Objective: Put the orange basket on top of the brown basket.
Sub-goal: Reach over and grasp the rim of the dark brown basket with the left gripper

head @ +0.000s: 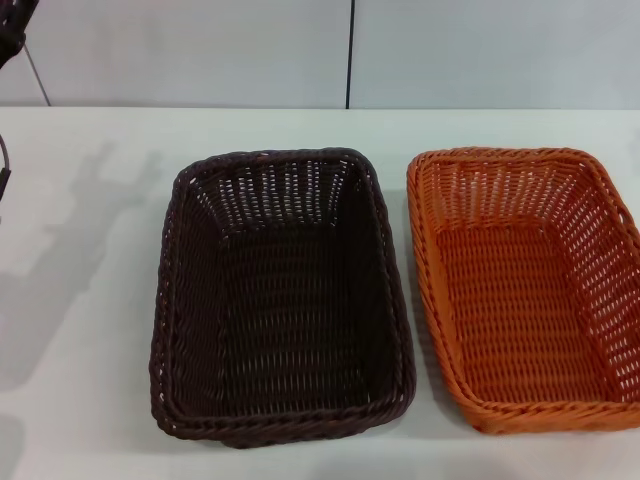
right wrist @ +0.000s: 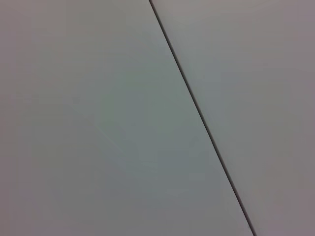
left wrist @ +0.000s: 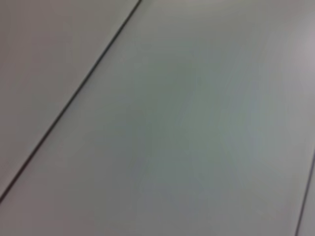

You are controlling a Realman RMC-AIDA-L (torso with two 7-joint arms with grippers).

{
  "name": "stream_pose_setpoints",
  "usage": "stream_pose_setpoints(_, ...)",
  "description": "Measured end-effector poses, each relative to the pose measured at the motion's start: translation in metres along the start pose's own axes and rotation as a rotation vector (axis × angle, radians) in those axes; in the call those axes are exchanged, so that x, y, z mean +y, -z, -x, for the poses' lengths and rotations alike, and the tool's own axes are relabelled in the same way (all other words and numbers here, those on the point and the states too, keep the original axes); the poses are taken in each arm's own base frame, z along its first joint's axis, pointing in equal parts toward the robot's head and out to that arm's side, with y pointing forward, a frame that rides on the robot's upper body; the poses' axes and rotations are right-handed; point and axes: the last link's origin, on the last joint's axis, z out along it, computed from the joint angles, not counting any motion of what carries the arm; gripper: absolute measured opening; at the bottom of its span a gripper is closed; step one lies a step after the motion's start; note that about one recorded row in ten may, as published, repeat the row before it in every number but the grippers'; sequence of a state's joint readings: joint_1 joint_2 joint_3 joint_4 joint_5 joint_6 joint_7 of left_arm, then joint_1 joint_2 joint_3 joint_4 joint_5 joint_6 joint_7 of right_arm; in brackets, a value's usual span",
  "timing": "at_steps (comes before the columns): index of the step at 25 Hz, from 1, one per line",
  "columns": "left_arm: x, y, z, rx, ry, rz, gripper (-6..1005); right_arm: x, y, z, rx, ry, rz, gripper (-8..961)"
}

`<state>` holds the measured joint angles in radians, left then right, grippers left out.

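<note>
Neither gripper is showing, so I cannot tell if their fingers are spread or pressed together. Only a dark bit of the left arm point(head: 8, 45) is peeking in at the far left edge.

Nearest, the brown basket point(head: 282, 295) is sitting in the middle, with the orange basket point(head: 525, 285) just beside it on the robot's right. Nothing is lifted yet.

I think it is best to be pinching the orange basket's braided rim, lifting it level, and lowering it straight over the brown one.

Under them, the white table point(head: 80, 300) is stretching back to a pale wall point(head: 200, 50) with a dark seam.
</note>
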<state>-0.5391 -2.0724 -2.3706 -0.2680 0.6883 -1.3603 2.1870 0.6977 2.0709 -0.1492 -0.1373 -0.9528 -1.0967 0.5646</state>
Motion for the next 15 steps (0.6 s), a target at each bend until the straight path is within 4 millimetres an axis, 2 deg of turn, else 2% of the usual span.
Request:
stream_pose_setpoints(5, -0.002, -0.001, 0.000, 0.029, 0.028, -0.030, 859, -0.001, 0.002, 0.000, 0.000, 0.001, -0.002, 691)
stream_pose_setpoints(15, -0.011, 0.004, -0.003, 0.095, 0.089, -0.112, 859, 0.014, -0.001, 0.002, -0.036, -0.030, 0.050, 691)
